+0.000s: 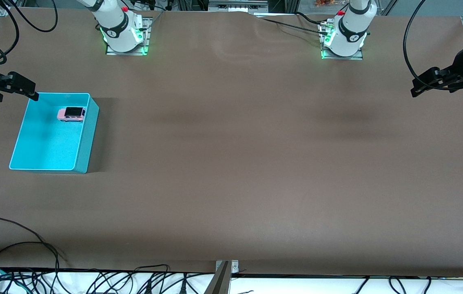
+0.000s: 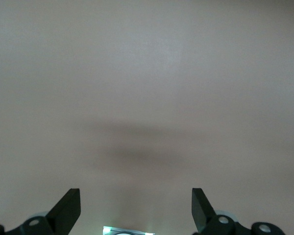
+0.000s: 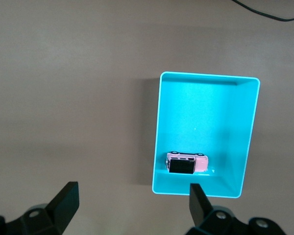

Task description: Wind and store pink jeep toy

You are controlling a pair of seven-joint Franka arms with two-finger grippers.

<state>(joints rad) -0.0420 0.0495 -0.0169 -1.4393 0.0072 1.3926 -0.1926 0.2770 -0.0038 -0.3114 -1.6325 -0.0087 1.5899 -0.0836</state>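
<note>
- The brown desk [image 1: 231, 163] is bare across most of its width; all that matters sits at the right arm's end.
- A turquoise bin [image 1: 86, 134] rests there on the desk, its long sides running from the robots' bases toward the front camera.
- The pink jeep toy [image 1: 71, 114] already lies inside the bin, on its floor, close to the end wall that is farther from the front camera. Its long axis runs across the bin's short width, and it stands upright on its wheels, black roof facing up.
- The right pincer [image 1: 31, 93] hangs in the air high over the bin's corner at the base end, so the toy lies a short way inward from it and far down, in the bin. The right arm is plainly the nearer one.
- Its jaws stand wide apart and released, holding nothing and touching nothing; the right wrist view shows both fingers with the bin and toy [image 3: 187, 163] below, between them.
- The left pincer [image 1: 415, 89] waits over the bare desk at the left arm's end, well apart from the bin, jaws spread, empty.
- To my eye the storing looks done.
</note>
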